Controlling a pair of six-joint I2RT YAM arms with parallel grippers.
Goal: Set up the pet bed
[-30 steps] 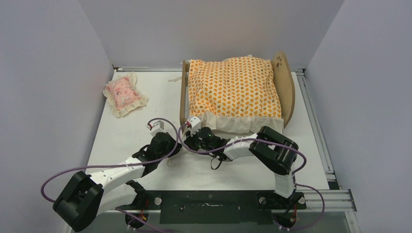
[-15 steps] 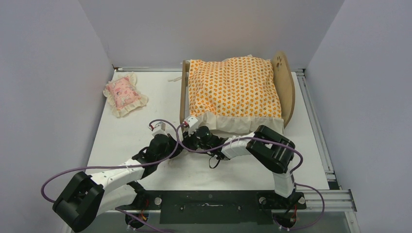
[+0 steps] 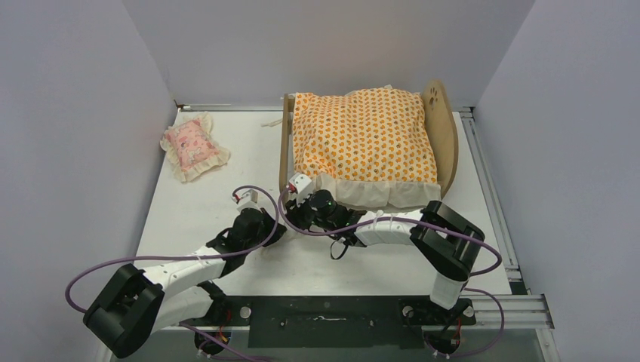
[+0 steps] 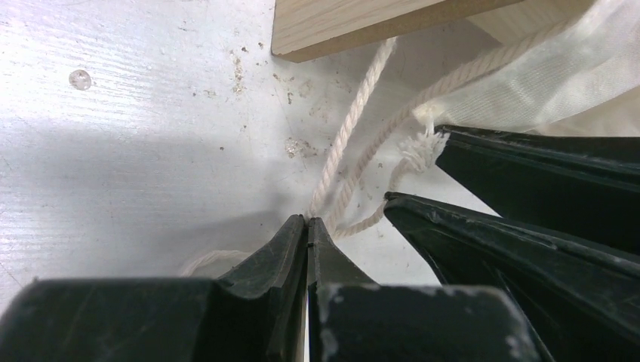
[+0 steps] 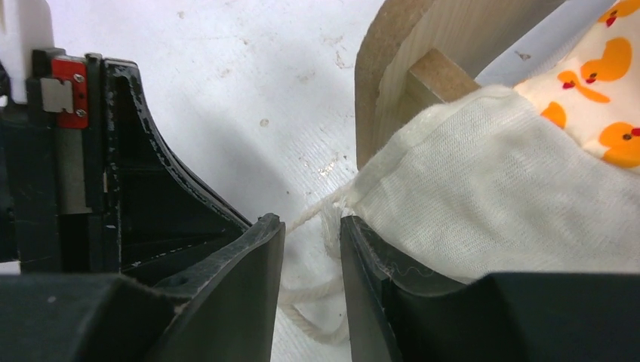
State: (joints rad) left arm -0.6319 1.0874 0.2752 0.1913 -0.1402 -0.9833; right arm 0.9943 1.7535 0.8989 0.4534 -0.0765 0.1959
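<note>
The pet bed [image 3: 441, 128] stands at the back middle, paw-print headboard to the right and low footboard [image 3: 285, 147] to the left. The orange-patterned cushion [image 3: 362, 136] covers its base, and the cushion's cream ruffle [image 5: 483, 204] hangs over the near corner. A white cord [image 4: 355, 128] runs from the ruffle onto the table. My left gripper [image 4: 308, 221] [image 3: 278, 226] is shut on this cord just below the footboard corner [image 4: 355, 26]. My right gripper [image 5: 312, 226] [image 3: 293, 213] is narrowly open astride the cord [image 5: 321, 207] at the ruffle's corner, fingertips close to the left gripper's.
The small pink frilled pillow [image 3: 195, 145] lies at the back left of the white table [image 3: 226, 188]. Grey walls close in left, back and right. Purple cables loop beside both arms. A metal rail [image 3: 490, 196] runs along the right edge.
My right arm has stretched out, its elbow swinging right, and its gripper has edged up towards the footboard corner. The left gripper has barely moved.
</note>
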